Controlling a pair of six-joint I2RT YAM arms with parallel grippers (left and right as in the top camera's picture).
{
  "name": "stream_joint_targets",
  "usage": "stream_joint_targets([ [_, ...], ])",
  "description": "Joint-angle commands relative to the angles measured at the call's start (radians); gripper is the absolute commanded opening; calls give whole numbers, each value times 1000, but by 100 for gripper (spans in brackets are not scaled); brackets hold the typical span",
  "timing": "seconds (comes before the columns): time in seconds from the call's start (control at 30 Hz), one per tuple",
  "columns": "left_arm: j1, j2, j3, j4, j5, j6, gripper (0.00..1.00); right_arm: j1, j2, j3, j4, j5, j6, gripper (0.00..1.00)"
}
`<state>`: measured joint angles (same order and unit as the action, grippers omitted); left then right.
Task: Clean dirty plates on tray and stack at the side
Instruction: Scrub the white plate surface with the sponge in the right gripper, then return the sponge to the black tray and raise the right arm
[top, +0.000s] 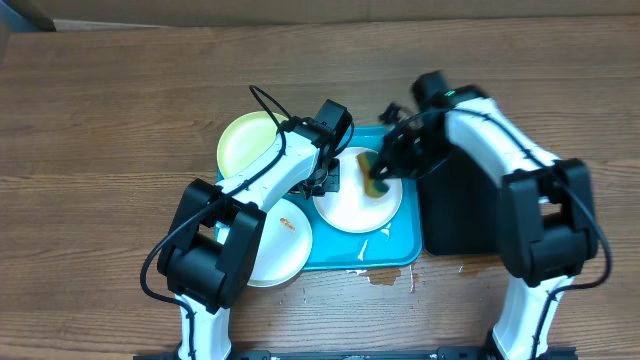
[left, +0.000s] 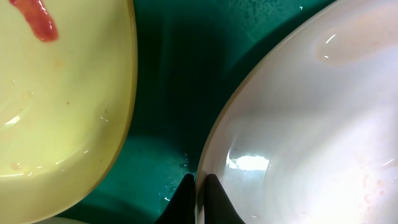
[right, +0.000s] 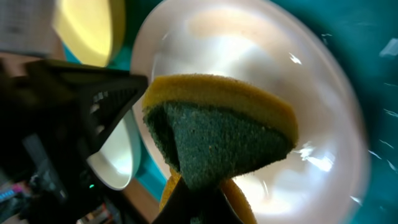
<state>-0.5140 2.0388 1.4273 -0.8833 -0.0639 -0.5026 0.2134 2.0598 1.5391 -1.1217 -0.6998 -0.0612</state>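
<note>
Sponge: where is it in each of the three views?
Overhead: sponge right of centre, on the white plate's upper right part.
Left wrist: not in it.
Right wrist: centre, pinched by the right gripper, over the plate.
Shared landmark: the white plate, seen in all three.

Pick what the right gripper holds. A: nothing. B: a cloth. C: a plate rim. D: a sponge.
D: the right gripper is shut on a yellow-and-green sponge, held over the white plate on the tray.
</note>
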Motion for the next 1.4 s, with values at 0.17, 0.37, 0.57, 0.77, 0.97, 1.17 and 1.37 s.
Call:
stream_joint_targets([
  [0.17,3,16,-5,-2,13,-21,4,-188,-141,37,-167,266,-33,4],
  [0.37,3,16,-5,-2,13,-21,12,-251,-139,-34,-133,586,150,4],
  [0.57,3,16,-5,-1,13,-21,20,-252,-137,-192,56,595,180,4],
  [0.77,3,16,-5,-2,13,-22,43,-251,-137,-248,137,594,193,52],
  [0.97,3,16,-5,-1,13,-22,45,-261,-146,-103,34,595,192,55],
  [1.17,3,16,-5,0,13,-22,46,-334,-146,90,-58,594,197,75],
  [1.37,3,17,-8,2,13,-39,46,-438,-146,124,-57,595,196,100],
])
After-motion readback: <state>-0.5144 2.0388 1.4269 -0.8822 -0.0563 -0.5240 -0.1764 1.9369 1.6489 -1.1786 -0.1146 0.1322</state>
